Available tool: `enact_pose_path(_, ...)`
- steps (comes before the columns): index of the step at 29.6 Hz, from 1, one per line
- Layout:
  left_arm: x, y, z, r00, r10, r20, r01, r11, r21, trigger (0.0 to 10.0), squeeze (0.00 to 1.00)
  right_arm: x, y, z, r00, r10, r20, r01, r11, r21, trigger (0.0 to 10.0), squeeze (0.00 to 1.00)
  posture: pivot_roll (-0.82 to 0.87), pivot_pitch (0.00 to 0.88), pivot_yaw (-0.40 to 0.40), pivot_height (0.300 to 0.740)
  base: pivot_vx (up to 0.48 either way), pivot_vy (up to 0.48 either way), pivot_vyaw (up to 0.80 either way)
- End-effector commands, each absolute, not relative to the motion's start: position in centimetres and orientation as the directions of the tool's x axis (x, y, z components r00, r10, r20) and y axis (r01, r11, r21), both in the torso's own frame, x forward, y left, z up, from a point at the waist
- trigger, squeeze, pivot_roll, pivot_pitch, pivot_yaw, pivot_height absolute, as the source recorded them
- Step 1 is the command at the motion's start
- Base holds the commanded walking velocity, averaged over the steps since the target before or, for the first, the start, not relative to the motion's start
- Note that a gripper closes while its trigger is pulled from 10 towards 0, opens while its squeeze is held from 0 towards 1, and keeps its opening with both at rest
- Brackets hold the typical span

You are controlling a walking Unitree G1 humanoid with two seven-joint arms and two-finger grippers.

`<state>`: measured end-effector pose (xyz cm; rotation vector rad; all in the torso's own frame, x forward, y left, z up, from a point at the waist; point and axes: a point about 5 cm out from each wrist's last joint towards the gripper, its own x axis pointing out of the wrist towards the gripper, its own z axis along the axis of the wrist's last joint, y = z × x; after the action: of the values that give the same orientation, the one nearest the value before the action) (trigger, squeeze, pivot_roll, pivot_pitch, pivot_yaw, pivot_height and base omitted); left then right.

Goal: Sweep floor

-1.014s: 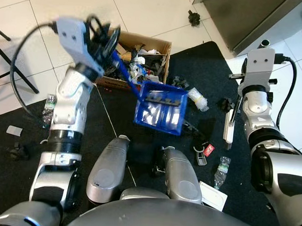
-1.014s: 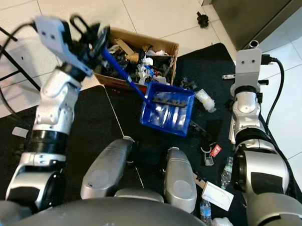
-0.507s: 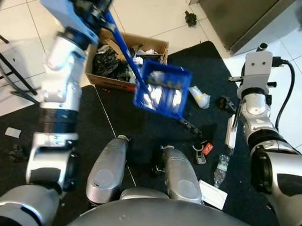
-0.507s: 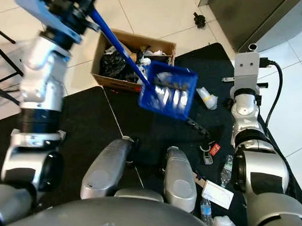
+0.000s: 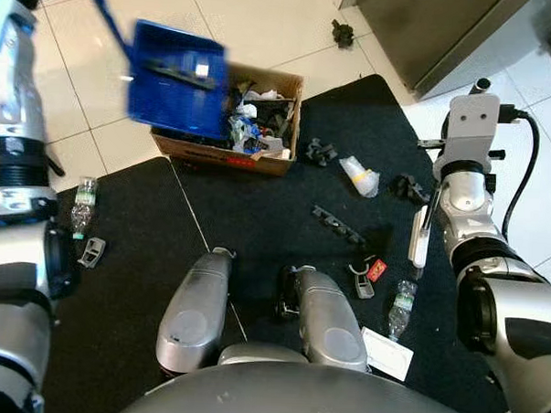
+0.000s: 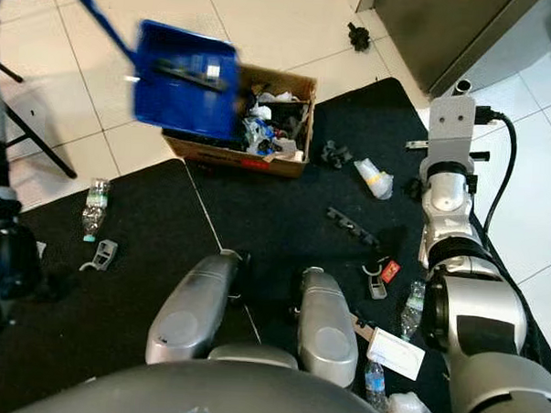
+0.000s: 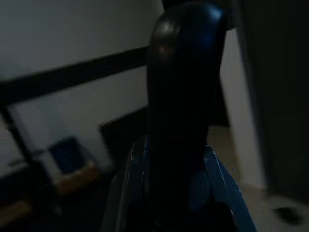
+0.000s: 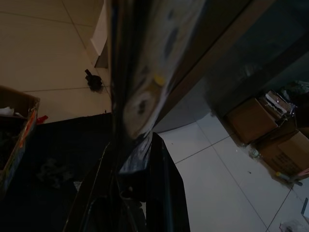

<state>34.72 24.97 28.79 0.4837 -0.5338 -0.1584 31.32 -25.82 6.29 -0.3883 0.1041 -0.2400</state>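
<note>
Left arm: my left arm [image 5: 14, 113] is raised high at my left side, over the white tile floor [image 5: 265, 23].
Left gripper: in the left wrist view my left gripper [image 7: 183, 145] is dark; its black fingers [image 7: 186, 72] are closed around a blue handle [image 7: 219, 183].
Dustpan: the blue dustpan [image 5: 176, 79] is in the air, above the left end of the cardboard box [image 5: 259, 160]. It is blurred. A dark piece and a small white piece lie in it. Its blue handle goes up toward my left arm.
Cardboard box: it stands on the tiles, touching the far edge of the black mat [image 5: 256, 224]. It is full of mixed trash.
Right arm: my right arm [image 5: 464, 192] is stretched forward over the right edge of the mat.
Right gripper: in the right wrist view my right gripper [image 8: 140, 164] has its fingers closed on a long flat thing, the broom handle [image 8: 140, 72]. In the eye views a white stick [image 5: 418, 240] hangs under this arm.
On the mat: a black lump [image 5: 319, 152] and a crumpled white wrapper [image 5: 359, 176] lie near the box. A black strip [image 5: 339, 225] lies in the middle. A small clip [image 5: 362, 282], a red tag [image 5: 376, 270] and a clear bottle [image 5: 399, 308] lie near my right knee [image 5: 330, 319].
Left edge of the mat: another clear bottle [image 5: 82, 207] and a grey clip [image 5: 91, 251] lie here.
Tiles far away: a small black thing [image 5: 343, 32] lies near a dark cabinet [image 5: 429, 30].
</note>
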Motion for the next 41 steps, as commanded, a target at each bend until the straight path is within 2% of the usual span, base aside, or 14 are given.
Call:
enact_pose_path(1,34.2,25.5,31.2,0.807,-0.267,0.527,-0.108,0.811,0.576,10.0,0.18,30.7,-26.6,6.0,0.961,-0.270,-0.055,0.228,0.891,-0.392,10.0,0.00,0.21,0.045,-0.064,0.740,0.000,0.000,0.00)
enact_pose_path(5,34.3,26.0,31.8,0.798,-0.237,0.555,-0.211,0.752,0.625,10.0,0.17,30.7,-26.6,6.1,0.961,-0.270,-0.052,0.230,0.892,-0.388,10.0,0.00,0.20,0.045,-0.063,0.740,0.000,0.000,0.00)
enact_pose_path(8,34.4,26.1,31.8,0.796,-0.228,0.561,-0.225,0.749,0.624,10.0,0.17,30.7,-26.6,6.1,0.961,-0.270,-0.051,0.231,0.893,-0.388,10.0,0.00,0.20,0.045,-0.063,0.740,0.000,0.000,0.00)
enact_pose_path(17,34.3,27.3,32.8,0.743,-0.116,0.659,-0.311,0.812,0.494,10.0,0.18,30.7,-26.8,6.2,0.962,-0.270,-0.045,0.232,0.893,-0.386,10.0,0.00,0.20,0.047,-0.068,0.740,0.000,0.000,0.00)
enact_pose_path(20,34.4,29.3,33.1,0.711,0.063,0.701,-0.320,0.916,0.242,10.0,0.17,30.8,-26.7,6.2,0.962,-0.268,-0.044,0.231,0.895,-0.382,10.0,0.00,0.20,0.047,-0.068,0.740,0.000,0.000,0.00)
enact_pose_path(23,34.5,29.7,33.0,0.712,0.100,0.695,-0.312,0.932,0.185,10.0,0.17,30.8,-26.7,6.2,0.963,-0.267,-0.044,0.231,0.895,-0.381,10.0,0.00,0.21,0.047,-0.067,0.740,0.000,0.000,0.00)
enact_pose_path(25,35.2,30.4,31.4,0.758,0.181,0.627,-0.292,0.953,0.079,10.0,0.16,30.8,-26.6,6.2,0.963,-0.267,-0.045,0.231,0.896,-0.379,10.0,0.00,0.21,0.046,-0.067,0.740,0.000,0.000,0.00)
enact_pose_path(27,35.5,30.5,30.6,0.778,0.207,0.593,-0.286,0.957,0.042,10.0,0.16,30.8,-26.6,6.2,0.963,-0.267,-0.046,0.230,0.897,-0.378,10.0,0.00,0.21,0.046,-0.067,0.740,0.000,0.000,0.00)
enact_pose_path(29,36.3,30.2,28.3,0.849,0.199,0.489,-0.285,0.952,0.107,10.0,0.16,30.8,-26.6,6.2,0.963,-0.266,-0.047,0.229,0.897,-0.378,10.0,0.00,0.21,0.044,-0.068,0.740,0.000,0.000,0.00)
enact_pose_path(31,36.4,30.1,28.0,0.859,0.194,0.475,-0.283,0.951,0.125,10.0,0.16,30.8,-26.6,6.2,0.963,-0.266,-0.047,0.229,0.897,-0.378,10.0,0.00,0.21,0.044,-0.068,0.740,0.000,0.000,0.00)
enact_pose_path(32,36.4,30.1,28.0,0.859,0.194,0.475,-0.283,0.951,0.125,10.0,0.16,30.8,-26.6,6.2,0.963,-0.266,-0.047,0.229,0.897,-0.378,10.0,0.00,0.21,0.044,-0.068,0.740,0.000,0.000,0.00)
enact_pose_path(33,36.4,30.0,27.8,0.865,0.180,0.468,-0.299,0.934,0.194,10.0,0.16,30.8,-26.6,6.2,0.963,-0.266,-0.046,0.230,0.897,-0.378,10.0,0.00,0.20,0.043,-0.068,0.740,0.000,0.000,0.00)
enact_pose_path(38,36.4,30.1,27.8,0.862,0.189,0.470,-0.336,0.907,0.253,10.0,0.17,30.8,-26.7,6.3,0.963,-0.267,-0.045,0.231,0.896,-0.380,10.0,0.00,0.20,0.038,-0.069,0.740,0.000,0.000,0.00)
enact_pose_path(41,36.2,30.8,28.4,0.832,0.238,0.501,-0.392,0.891,0.230,10.0,0.19,30.8,-26.8,6.3,0.962,-0.269,-0.047,0.231,0.895,-0.382,10.0,0.00,0.20,0.034,-0.069,0.740,0.000,0.000,0.00)
